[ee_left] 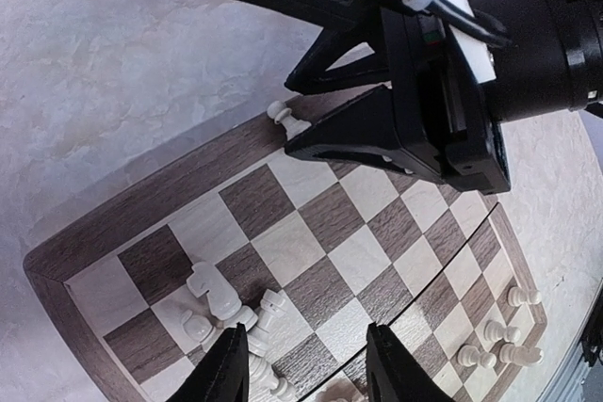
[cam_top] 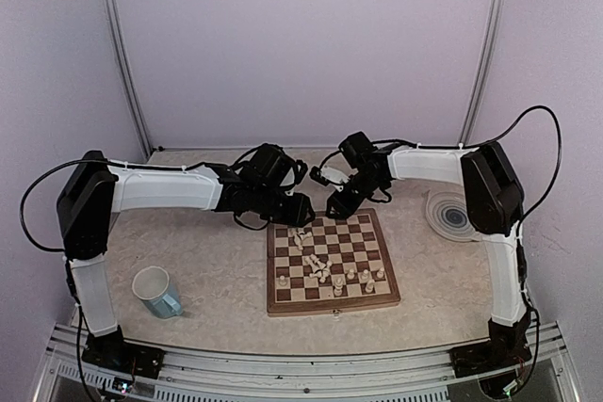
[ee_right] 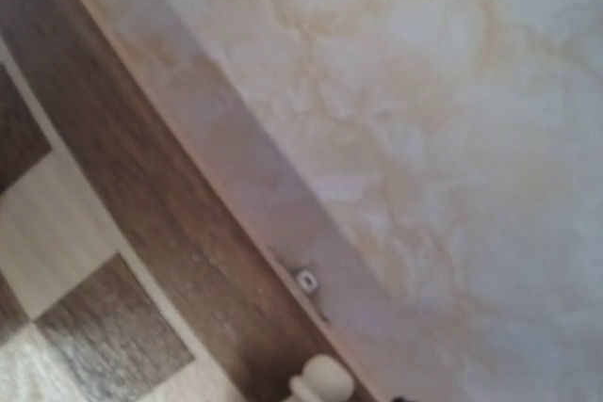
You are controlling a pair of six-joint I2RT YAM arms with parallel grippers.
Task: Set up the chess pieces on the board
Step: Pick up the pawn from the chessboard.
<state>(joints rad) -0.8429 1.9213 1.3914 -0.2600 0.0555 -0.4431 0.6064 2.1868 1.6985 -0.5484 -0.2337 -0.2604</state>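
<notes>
Soft, even light fills the scene, with a slight violet tint on the walls (cam_top: pixel 311 44). Shadows on the bench (cam_top: pixel 207 261) are faint. The top view is sharp. In the left wrist view the board (ee_left: pixel 311 233) is clear, its lines bending slightly near the edges. The right wrist view is blurred everywhere; the chess piece (ee_right: pixel 320 383) at its lower edge is out of focus.

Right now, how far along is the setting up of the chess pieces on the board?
Early. Done: a few pieces stand on the board's near rows. In hand: a pawn is between the right gripper's fingertips at the far border; gripped or not, I cannot tell. The left gripper hovers open. Left: the jumbled heap of pieces on the board needs sorting.
</notes>
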